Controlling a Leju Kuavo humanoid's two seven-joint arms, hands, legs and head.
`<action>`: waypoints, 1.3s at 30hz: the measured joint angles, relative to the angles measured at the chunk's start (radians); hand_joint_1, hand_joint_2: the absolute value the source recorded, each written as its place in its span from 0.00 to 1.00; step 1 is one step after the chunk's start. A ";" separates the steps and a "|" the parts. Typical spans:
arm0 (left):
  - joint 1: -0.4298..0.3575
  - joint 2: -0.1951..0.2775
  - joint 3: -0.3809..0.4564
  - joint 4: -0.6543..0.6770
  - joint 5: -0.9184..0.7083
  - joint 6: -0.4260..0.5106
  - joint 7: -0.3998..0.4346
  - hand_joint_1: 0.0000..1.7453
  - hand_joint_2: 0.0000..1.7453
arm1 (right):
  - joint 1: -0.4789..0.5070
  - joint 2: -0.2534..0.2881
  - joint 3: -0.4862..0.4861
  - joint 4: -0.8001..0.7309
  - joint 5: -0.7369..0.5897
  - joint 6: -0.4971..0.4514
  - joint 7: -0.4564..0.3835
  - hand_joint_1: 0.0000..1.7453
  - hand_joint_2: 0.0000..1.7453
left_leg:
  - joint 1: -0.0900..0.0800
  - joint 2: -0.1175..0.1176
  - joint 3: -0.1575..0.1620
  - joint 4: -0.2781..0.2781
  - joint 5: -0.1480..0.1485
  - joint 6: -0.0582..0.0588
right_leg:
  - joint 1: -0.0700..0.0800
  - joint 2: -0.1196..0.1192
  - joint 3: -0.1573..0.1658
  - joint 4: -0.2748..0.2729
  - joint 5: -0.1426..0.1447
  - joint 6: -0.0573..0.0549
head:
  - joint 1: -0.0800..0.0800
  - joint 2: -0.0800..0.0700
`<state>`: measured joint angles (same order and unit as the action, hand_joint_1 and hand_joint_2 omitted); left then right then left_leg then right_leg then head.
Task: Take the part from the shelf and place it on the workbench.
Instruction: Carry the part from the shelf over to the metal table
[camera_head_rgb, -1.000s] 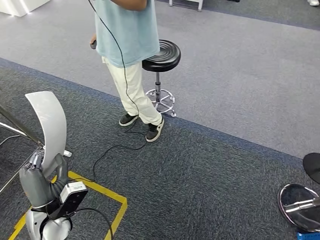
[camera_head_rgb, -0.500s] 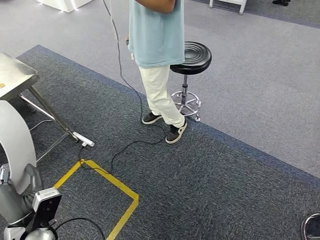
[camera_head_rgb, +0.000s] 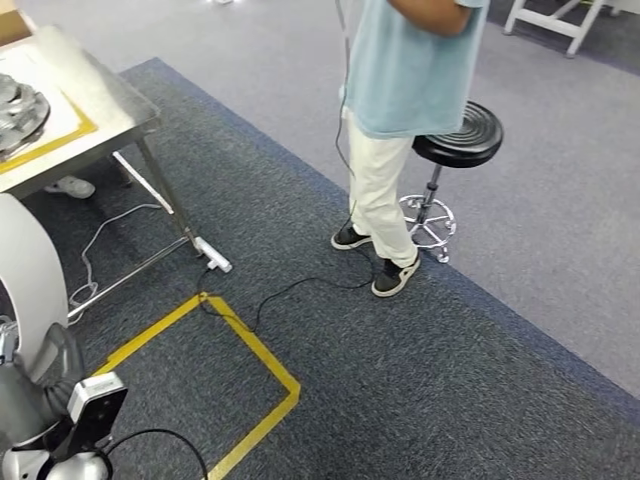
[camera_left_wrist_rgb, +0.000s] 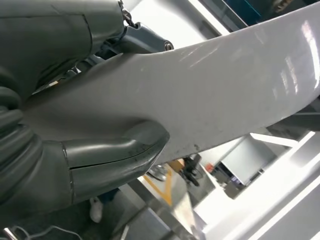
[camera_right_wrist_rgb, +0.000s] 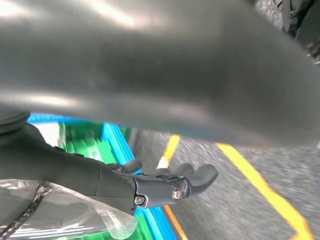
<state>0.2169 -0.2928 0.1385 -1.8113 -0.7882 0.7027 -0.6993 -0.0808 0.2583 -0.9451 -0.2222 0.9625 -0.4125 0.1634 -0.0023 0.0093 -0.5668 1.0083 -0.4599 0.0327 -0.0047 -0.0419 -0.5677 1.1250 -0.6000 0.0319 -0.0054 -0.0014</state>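
Part (camera_head_rgb: 26, 265): curved white panel, held by the left hand (camera_head_rgb: 30, 385) low at the head view's left edge; thumb (camera_left_wrist_rgb: 113, 157) pressed on it.
Right hand (camera_right_wrist_rgb: 166, 185): fingers stretched out, holding nothing.
Writing: none legible.
Floor: yellow tape (camera_head_rgb: 226, 345), cable (camera_head_rgb: 302, 285).
Workbench (camera_head_rgb: 113, 110): steel, ahead left.
Person (camera_head_rgb: 392, 130): beside black stool (camera_head_rgb: 456, 135).

Person (camera_head_rgb: 392, 150) beside black stool (camera_head_rgb: 456, 135); yellow floor tape (camera_head_rgb: 249, 345); cable (camera_head_rgb: 302, 285).
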 joint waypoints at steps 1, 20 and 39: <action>0.003 -0.001 0.001 -0.001 0.002 0.000 0.000 1.00 1.00 | 0.004 0.000 0.000 0.000 0.007 0.004 -0.001 0.00 0.00 | 0.001 -0.012 -0.001 0.000 0.001 0.002 | -0.002 0.025 -0.036 0.067 -0.028 0.002 | 0.003 0.000; 0.026 0.000 -0.002 0.004 0.021 -0.001 0.000 1.00 1.00 | -0.005 -0.003 0.001 -0.001 0.045 0.021 -0.008 0.00 0.00 | 0.012 -0.015 -0.131 0.279 -0.111 -0.058 | -0.015 -0.017 0.023 -0.109 0.088 -0.031 | -0.010 0.000; -0.018 0.019 -0.035 0.060 0.083 -0.001 0.000 1.00 1.00 | 0.004 -0.015 -0.055 -0.001 -0.044 0.094 0.002 0.00 0.00 | 0.001 -0.116 -0.002 0.014 -0.012 -0.004 | -0.010 0.115 -0.017 -0.081 0.110 -0.006 | 0.004 0.000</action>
<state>0.1992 -0.2736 0.1030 -1.7513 -0.7049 0.7014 -0.6992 -0.0771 0.2430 -1.0000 -0.2228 0.9188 -0.3185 0.1654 -0.0015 -0.1069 -0.5687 1.0219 -0.4722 0.0288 -0.0151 0.0732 -0.5849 1.0439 -0.4900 0.0262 -0.0010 -0.0015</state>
